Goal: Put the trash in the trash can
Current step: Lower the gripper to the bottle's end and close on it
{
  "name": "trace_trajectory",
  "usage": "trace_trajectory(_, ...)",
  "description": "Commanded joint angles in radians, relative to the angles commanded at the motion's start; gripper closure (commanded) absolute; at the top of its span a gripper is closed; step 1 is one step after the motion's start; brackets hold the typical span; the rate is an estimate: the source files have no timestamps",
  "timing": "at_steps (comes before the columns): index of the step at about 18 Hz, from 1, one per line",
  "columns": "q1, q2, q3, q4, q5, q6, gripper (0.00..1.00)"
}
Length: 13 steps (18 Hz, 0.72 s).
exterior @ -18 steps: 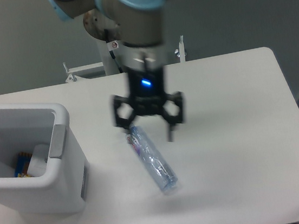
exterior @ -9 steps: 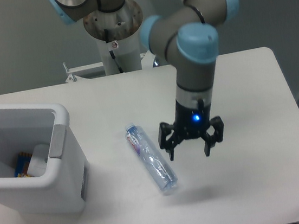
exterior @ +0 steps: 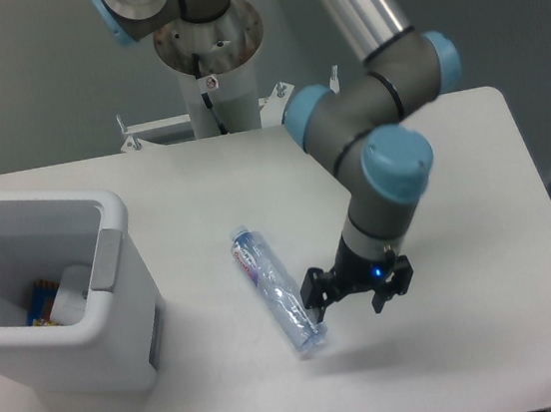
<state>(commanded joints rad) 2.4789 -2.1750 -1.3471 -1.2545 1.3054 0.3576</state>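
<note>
Right now the gripper [exterior: 349, 304] hangs low over the white table [exterior: 453, 174] with its fingers spread and nothing between them, just beside the lower end of the crushed bottle [exterior: 278, 290], which lies flat and slanted, well apart from the white trash can [exterior: 61, 298] at the left.

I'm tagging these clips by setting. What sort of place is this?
Probably a robotics lab: a grey-and-blue robot arm on a pedestal, a bare white table, and a staged crushed clear plastic bottle beside a white rectangular bin.
</note>
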Motion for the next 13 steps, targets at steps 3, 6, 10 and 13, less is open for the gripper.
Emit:
trace_trajectory(3,-0.020,-0.029,0.039,-0.063,0.000,-0.043,0.06)
trace_trajectory(6,-0.029,-0.038,0.040,-0.124,0.002,-0.045,0.07)
trace_trajectory(10,-0.037,-0.063,0.043,-0.125,0.035,-0.058,0.07)
trace_trajectory(13,-0.057,-0.095,0.068,-0.123,0.066,-0.088,0.07)
